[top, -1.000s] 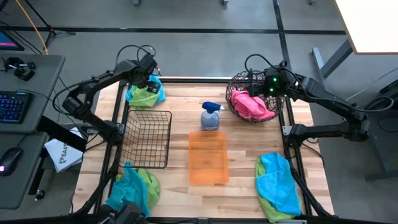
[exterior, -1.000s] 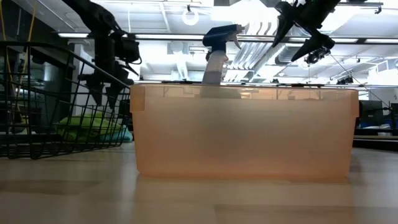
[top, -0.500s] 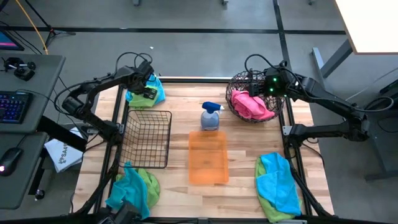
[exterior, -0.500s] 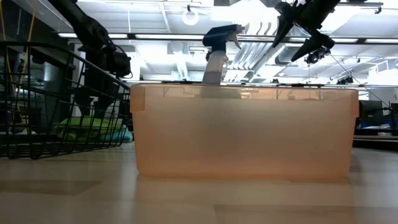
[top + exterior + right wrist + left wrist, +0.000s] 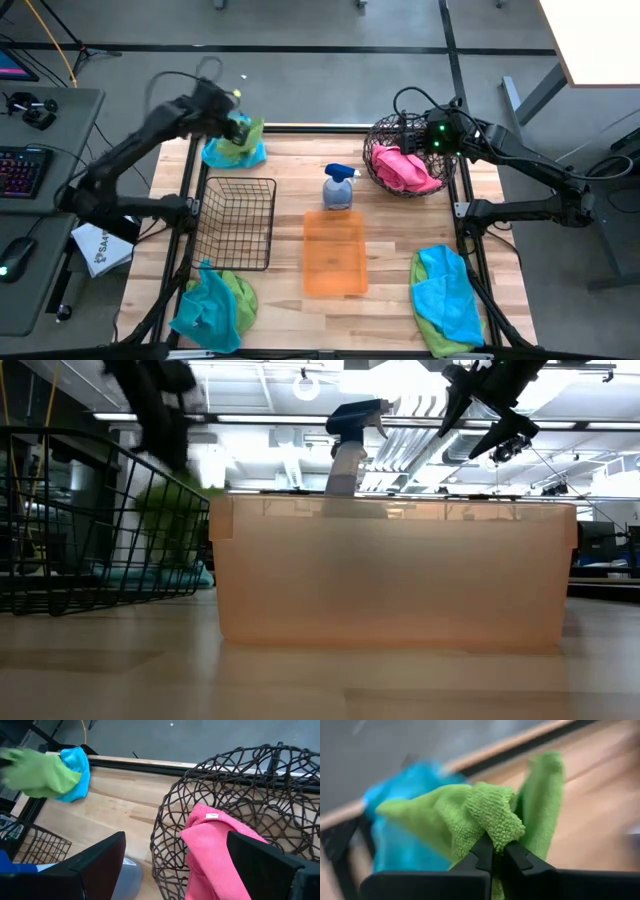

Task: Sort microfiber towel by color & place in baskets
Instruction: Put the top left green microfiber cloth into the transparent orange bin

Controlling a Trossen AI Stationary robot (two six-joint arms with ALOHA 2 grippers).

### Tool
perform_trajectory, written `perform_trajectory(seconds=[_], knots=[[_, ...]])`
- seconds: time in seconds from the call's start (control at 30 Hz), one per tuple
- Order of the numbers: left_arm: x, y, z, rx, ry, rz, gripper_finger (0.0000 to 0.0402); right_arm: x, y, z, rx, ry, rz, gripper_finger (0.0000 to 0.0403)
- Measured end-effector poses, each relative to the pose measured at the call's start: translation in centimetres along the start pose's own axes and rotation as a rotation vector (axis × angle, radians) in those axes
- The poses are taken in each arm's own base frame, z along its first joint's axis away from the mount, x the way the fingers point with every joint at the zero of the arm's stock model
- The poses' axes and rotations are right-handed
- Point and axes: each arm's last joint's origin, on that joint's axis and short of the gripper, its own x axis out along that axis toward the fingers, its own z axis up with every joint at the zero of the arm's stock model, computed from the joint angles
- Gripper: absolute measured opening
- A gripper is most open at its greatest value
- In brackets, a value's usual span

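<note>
Left gripper [image 5: 495,857]: jaws clamped on green towel [image 5: 485,815], lifted above blue towel [image 5: 232,155]. Right gripper [image 5: 420,138]: jaws apart over round basket [image 5: 385,140] holding pink towel [image 5: 405,170].

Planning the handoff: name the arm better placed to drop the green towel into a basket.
Left. Its gripper is already shut on the green towel, lifted beside the black wire basket; the right gripper sits open at the round basket.

Three baskets sit on the table: a round wire one [image 5: 405,160] at 1 o'clock, a black grid one [image 5: 238,222] at 9, an orange tray [image 5: 334,253] at centre. Four towel heaps [image 5: 237,150] show; one spray bottle [image 5: 338,187].
</note>
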Motion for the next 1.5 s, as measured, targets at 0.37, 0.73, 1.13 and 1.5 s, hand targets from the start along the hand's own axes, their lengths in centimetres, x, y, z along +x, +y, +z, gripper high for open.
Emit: perform_trajectory(seconds=[0.37,0.73,1.13,1.5], knots=[[-12.3,-5.8,-1.6,0.219,-0.353,-0.596,0.0001,-0.2,1.2,1.4,-0.092,-0.157,0.111,0.0344],[-14.7,-16.9,-4.7,0.340,-0.327,-1.092,0.0000,-0.2,1.7,1.2,-0.206,-0.066,0.261,0.0344],[-8.3,-29.7,-9.3,0.425,-0.309,-1.147,0.0000,-1.0,3.6,-0.2,-0.338,0.013,0.475,0.0344],[-3.5,-28.7,-14.8,0.312,-0.213,-1.117,0.0000,-4.9,5.0,-3.0,-0.361,0.028,0.612,0.0344]])
